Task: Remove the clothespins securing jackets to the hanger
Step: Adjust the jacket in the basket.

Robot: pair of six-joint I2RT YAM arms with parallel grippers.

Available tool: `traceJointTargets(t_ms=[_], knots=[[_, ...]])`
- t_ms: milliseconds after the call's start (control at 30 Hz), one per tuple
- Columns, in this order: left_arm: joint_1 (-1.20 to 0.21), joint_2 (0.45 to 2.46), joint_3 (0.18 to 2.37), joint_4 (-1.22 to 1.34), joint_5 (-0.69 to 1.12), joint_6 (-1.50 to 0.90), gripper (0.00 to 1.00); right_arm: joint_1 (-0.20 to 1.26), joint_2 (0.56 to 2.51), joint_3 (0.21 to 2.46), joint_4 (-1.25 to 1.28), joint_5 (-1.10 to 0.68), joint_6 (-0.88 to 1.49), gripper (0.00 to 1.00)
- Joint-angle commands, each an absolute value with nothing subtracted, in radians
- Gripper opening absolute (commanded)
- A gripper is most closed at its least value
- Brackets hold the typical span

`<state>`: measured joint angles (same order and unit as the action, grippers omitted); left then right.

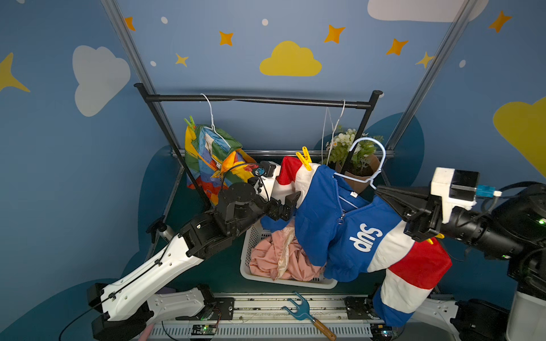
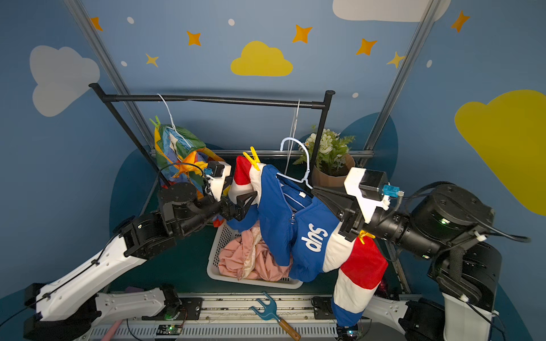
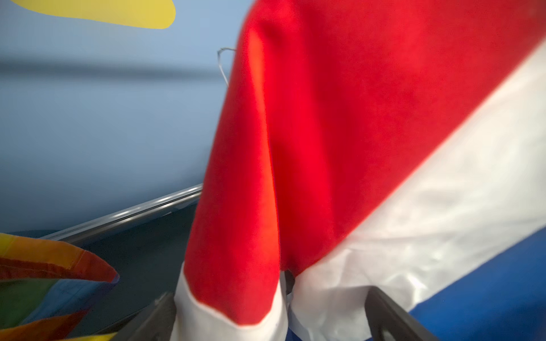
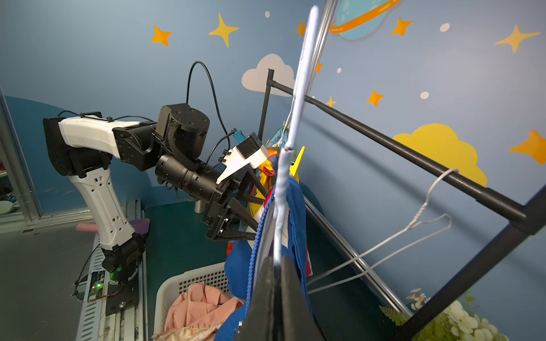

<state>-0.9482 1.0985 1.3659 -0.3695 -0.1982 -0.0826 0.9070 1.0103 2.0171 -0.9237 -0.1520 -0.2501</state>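
Note:
The blue, white and red jacket hangs on a pale hanger held off the rack. My right gripper is shut on the hanger's neck. A yellow clothespin stands on the jacket's left shoulder, and another yellow clothespin peeks out under my right wrist. My left gripper is open around the jacket's red and white sleeve, below the left clothespin. The rainbow jacket hangs on the rack with a green clothespin at its shoulder. The pink jacket lies in the basket.
A white basket sits on the floor below the jackets. The black rack bar carries an empty wire hanger. A potted white flower plant stands at the back right. A teal hand fork lies on the front rail.

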Motion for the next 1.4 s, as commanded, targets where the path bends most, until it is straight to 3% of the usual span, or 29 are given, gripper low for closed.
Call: traceJointTargets(t_ms=[0, 467, 833, 1033, 1167, 1367], knots=[[-0.975, 1.065, 1.358, -0.379, -0.255, -0.089, 1.00, 0.913, 1.021, 2.008, -0.759, -0.187, -0.221, 0.00], [-1.230, 0.845, 1.229, -0.407, -0.588, -0.077, 1.00, 0.905, 0.956, 1.827, -0.725, -0.359, -0.299, 0.00], [-1.325, 0.817, 1.186, -0.427, -0.753, -0.047, 1.00, 0.853, 1.088, 1.618, -0.554, -0.519, -0.246, 0.00], [-1.325, 0.730, 1.098, -0.467, -0.824, -0.080, 1.00, 0.845, 1.129, 1.626, -0.601, -0.501, -0.277, 0.00], [-1.323, 0.779, 1.093, -0.519, -0.771, -0.097, 1.00, 0.855, 1.149, 1.597, -0.568, -0.481, -0.284, 0.00], [-1.321, 0.849, 1.094, -0.500, -0.858, -0.108, 1.00, 0.958, 1.230, 1.629, -0.564, -0.295, -0.345, 0.00]])
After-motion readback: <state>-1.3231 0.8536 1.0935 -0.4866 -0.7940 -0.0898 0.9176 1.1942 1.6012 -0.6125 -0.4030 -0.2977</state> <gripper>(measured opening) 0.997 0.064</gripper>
